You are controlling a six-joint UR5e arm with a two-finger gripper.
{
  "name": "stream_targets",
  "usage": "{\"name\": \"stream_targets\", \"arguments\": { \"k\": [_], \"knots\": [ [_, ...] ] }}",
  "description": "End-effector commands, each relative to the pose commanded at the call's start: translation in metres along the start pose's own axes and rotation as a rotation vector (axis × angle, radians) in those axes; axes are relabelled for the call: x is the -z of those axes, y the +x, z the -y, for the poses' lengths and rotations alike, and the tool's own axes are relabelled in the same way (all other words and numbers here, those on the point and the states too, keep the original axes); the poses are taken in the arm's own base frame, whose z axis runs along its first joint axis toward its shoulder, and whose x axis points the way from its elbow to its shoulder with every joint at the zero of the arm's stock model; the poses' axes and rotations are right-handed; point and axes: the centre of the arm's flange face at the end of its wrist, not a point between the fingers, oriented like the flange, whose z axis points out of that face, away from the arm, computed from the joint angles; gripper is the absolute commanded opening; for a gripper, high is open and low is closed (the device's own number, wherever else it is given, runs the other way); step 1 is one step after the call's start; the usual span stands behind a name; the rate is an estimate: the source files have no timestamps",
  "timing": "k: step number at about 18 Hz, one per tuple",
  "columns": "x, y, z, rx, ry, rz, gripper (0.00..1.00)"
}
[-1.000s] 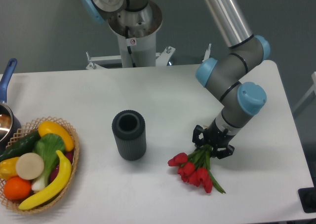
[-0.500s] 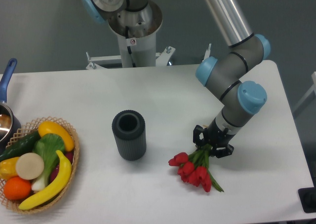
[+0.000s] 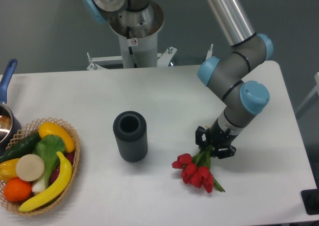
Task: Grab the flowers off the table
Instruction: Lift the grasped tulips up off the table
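Note:
The flowers (image 3: 195,171) are a small bunch of red tulips with green stems, at the right front of the white table (image 3: 164,96). The red heads point to the lower left and one green leaf sticks out to the lower right. My gripper (image 3: 215,145) is shut on the stems at their upper end, with a black finger on each side. The stem ends are hidden inside the gripper. The heads hang at or just above the tabletop; I cannot tell whether they touch it.
A dark ribbed cylinder vase (image 3: 130,136) stands upright left of the flowers. A wicker basket (image 3: 70,176) of fruit and vegetables sits at the front left, with a blue-handled pot (image 3: 6,106) behind it. The arm's base (image 3: 134,32) is at the back.
The bunch has shifted only very slightly; the gripper has not moved. The grip stays closed.

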Motion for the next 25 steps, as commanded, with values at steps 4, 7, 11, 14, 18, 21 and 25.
{"name": "stream_targets", "arguments": {
  "k": [4, 7, 11, 14, 18, 21, 25],
  "knots": [
    [0.045, 0.007, 0.013, -0.027, 0.025, 0.068, 0.35],
    [0.073, 0.008, 0.017, -0.033, 0.044, 0.111, 0.35],
    [0.119, 0.009, 0.033, -0.018, 0.123, 0.167, 0.35],
    [0.154, 0.005, 0.031, 0.006, 0.201, 0.204, 0.35],
    [0.188, -0.003, 0.019, 0.027, 0.351, 0.219, 0.35],
    [0.212, -0.004, 0.009, 0.033, 0.421, 0.231, 0.35],
    [0.226, -0.008, -0.004, 0.048, 0.462, 0.24, 0.35]
  ]
}}
